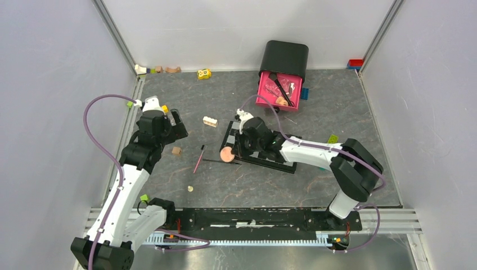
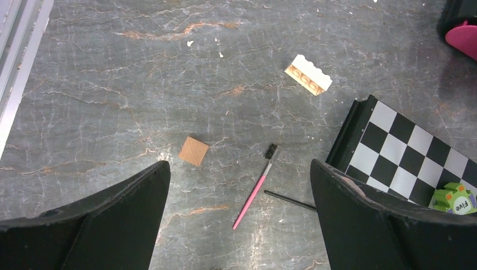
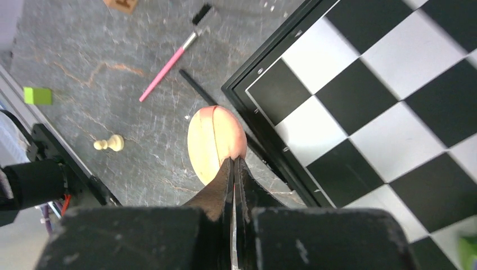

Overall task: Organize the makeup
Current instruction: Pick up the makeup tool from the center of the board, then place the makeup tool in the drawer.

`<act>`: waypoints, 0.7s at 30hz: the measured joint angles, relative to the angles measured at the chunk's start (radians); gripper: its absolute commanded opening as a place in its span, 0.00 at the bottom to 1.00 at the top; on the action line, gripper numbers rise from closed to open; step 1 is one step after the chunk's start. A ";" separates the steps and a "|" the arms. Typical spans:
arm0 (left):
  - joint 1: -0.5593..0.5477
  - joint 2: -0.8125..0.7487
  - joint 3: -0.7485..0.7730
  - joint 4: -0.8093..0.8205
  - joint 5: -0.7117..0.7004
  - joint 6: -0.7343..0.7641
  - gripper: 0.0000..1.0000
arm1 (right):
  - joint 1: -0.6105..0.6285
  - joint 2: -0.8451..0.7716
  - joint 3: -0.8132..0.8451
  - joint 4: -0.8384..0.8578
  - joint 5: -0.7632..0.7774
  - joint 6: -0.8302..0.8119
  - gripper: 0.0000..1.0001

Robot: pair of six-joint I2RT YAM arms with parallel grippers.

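Your right gripper point(image 3: 233, 164) pinches the round peach puff point(image 3: 209, 138) by its edge, jaws almost shut, at centre frame beside the chequered board point(image 3: 360, 84) — left gripper point(image 2: 239, 166) wide open, empty — so lift higher before swinging to the pink box point(image 1: 263, 84) upper right.

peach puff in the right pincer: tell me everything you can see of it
The peach puff is a round, soft-looking pad, deeper peach on one side and paler on the other, with a curved seam between. The right pincer is shut on its near rim, fingers almost meeting. It sits just off the black frame of the chequered board, over the grey table. It hangs clear of the table. A thin dark pencil runs out from behind it.
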State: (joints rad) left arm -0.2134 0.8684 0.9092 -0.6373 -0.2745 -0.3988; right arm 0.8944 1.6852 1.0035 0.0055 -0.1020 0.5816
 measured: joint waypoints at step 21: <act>0.010 0.031 0.000 -0.006 -0.017 0.002 1.00 | -0.481 -0.108 0.198 -0.090 -0.003 -0.090 0.00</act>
State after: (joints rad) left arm -0.2035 0.8993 0.9092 -0.6437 -0.2916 -0.3973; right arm 0.4129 1.5768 1.2018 -0.0849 -0.1051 0.4911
